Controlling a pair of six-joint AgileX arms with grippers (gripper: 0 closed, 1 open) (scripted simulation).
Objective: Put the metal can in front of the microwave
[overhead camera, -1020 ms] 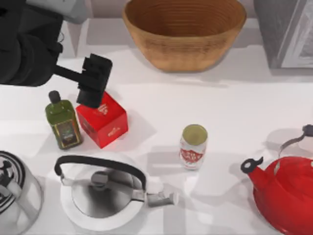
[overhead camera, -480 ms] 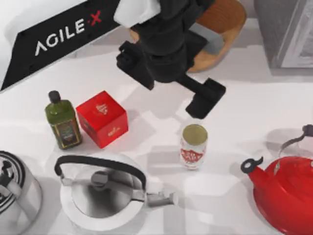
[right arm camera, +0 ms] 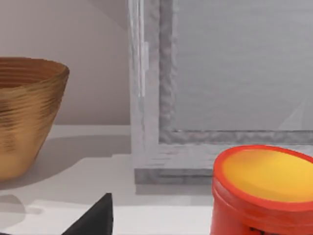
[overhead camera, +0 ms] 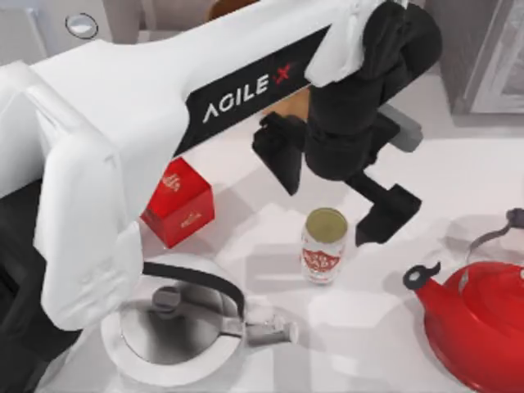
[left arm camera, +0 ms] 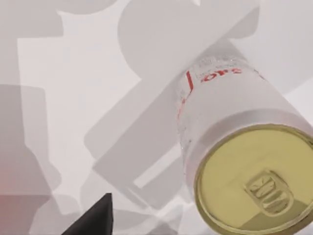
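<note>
Left arm stretched across the table from the top view's left, white link with black AgileX panel running toward the centre, dark wrist bent downward. Left gripper (overhead camera: 372, 209) hanging low near the table's middle, one dark fingertip (left arm camera: 95, 219) visible from the left wrist camera. One dark fingertip (right arm camera: 95, 218) visible from the right wrist camera.

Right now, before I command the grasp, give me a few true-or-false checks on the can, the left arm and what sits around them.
1. The metal can stands upright on the table. True.
2. The left gripper is clamped on the can. False: it sits beside the can, apart from it.
3. A red box lies on the can's left. True.
4. The red kettle is on the table's left. False: it is at the right.
5. The can lies in the wooden bowl. False: it is on the table.
</note>
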